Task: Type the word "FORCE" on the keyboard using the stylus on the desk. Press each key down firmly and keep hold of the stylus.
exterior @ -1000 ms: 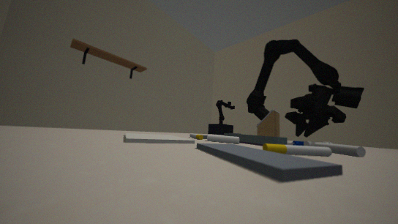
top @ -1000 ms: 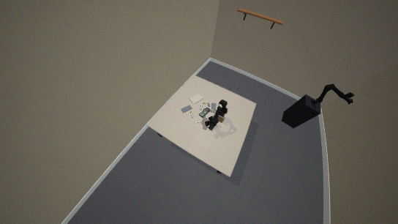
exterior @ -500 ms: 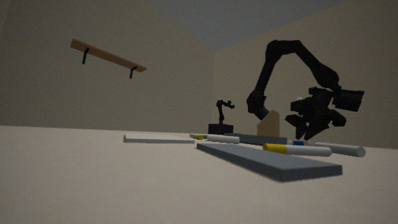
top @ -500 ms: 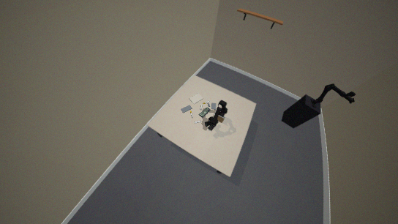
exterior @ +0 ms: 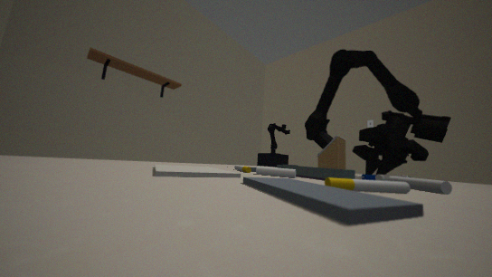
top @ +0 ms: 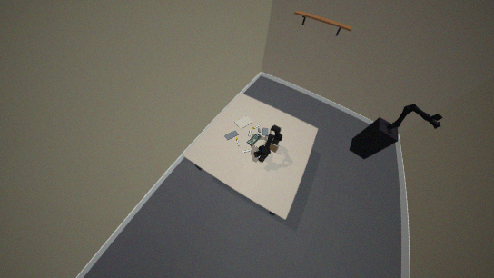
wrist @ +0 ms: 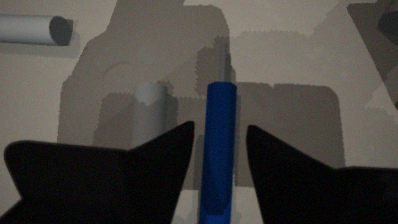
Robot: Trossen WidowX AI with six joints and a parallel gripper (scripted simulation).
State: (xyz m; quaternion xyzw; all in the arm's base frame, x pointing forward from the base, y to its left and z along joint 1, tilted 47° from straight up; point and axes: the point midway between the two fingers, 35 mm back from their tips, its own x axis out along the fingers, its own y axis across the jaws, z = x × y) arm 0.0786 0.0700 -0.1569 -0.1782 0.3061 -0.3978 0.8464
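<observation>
The blue stylus (wrist: 220, 145) with a thin grey tip lies on the desk, pointing up the wrist view. A bit of blue (exterior: 368, 176) also shows low in the exterior view. My gripper (wrist: 220, 130) (exterior: 382, 170) (top: 260, 158) is open and close above the desk. Its black fingers stand one on each side of the stylus, with a gap on both sides, and do not touch it. The keyboard (top: 253, 139) (exterior: 323, 172) is a dark greenish slab near the arm. Its letters cannot be read in these views.
A pale cylinder (wrist: 150, 112) lies just left of the stylus; a white one (wrist: 25, 29) lies farther off. Yellow-ended white markers (exterior: 384, 186) (exterior: 277, 172), a grey slab (exterior: 335, 199) (top: 232, 134), a pale slab (top: 243, 122) and a wooden block (top: 274, 147) (exterior: 332, 155) are also around.
</observation>
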